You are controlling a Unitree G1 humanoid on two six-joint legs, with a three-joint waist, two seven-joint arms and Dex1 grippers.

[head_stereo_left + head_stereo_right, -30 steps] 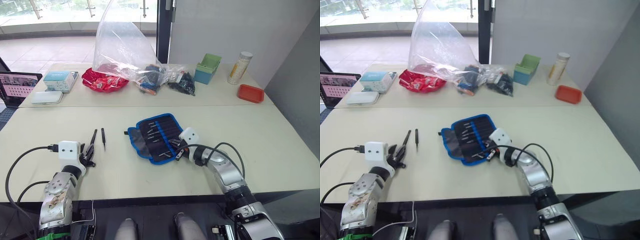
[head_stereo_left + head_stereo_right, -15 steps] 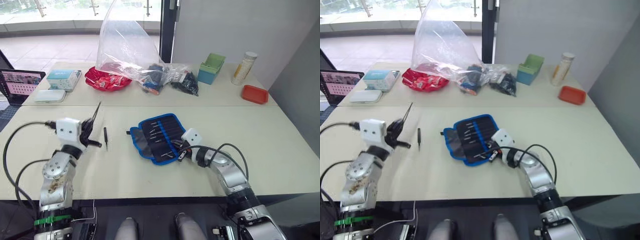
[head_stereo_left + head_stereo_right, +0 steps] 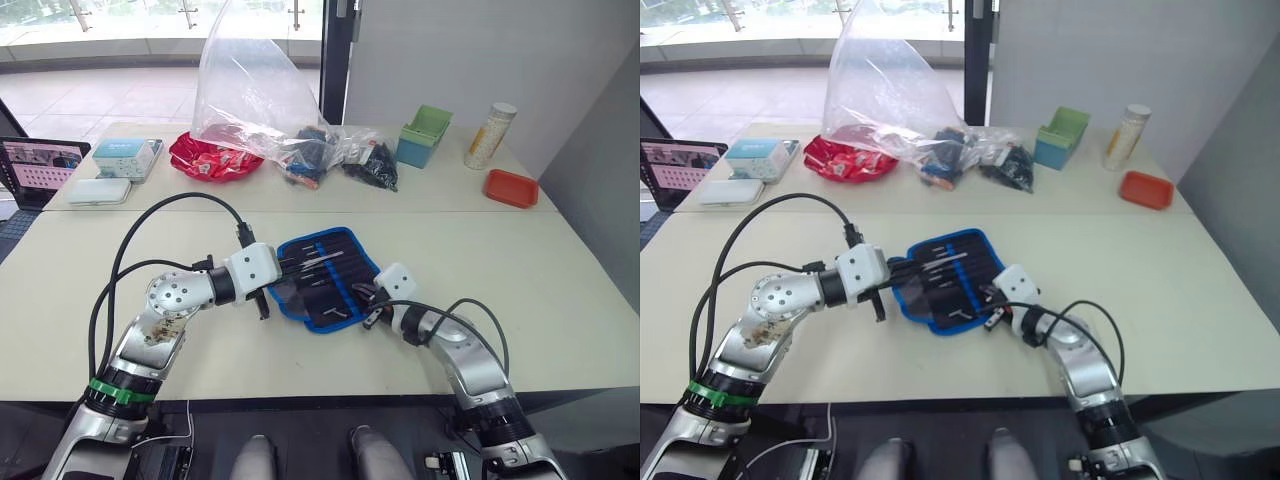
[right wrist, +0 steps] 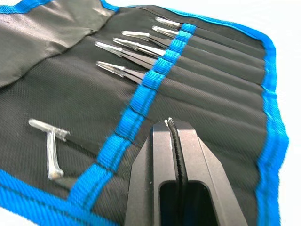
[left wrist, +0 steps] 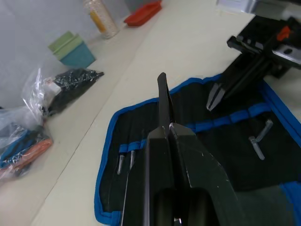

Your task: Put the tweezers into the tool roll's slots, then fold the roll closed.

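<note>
My left gripper (image 3: 300,262) is clenched on a tweezer (image 5: 164,96), holding it over the left half of the roll (image 3: 345,262), its point aimed across the dark fabric toward the blue centre band. The roll lies open and flat on the tabletop (image 3: 560,270), between my two arms. My right gripper (image 3: 366,300) is pressed shut at the roll's right near edge, its tips resting on the fabric, nothing visible between the fingers. In the roll, several tweezers (image 4: 127,52) sit side by side in the slots, silver tips poking out past the blue band; a small bent metal piece (image 4: 51,143) lies loose on the fabric nearer my right gripper. Another tweezer (image 3: 262,306) lies on the tabletop just off the roll's left edge, under my left wrist. At the back, a green bin (image 3: 423,135), a red tray (image 3: 508,187) and a clear bag (image 3: 255,95) over dark bits.
</note>
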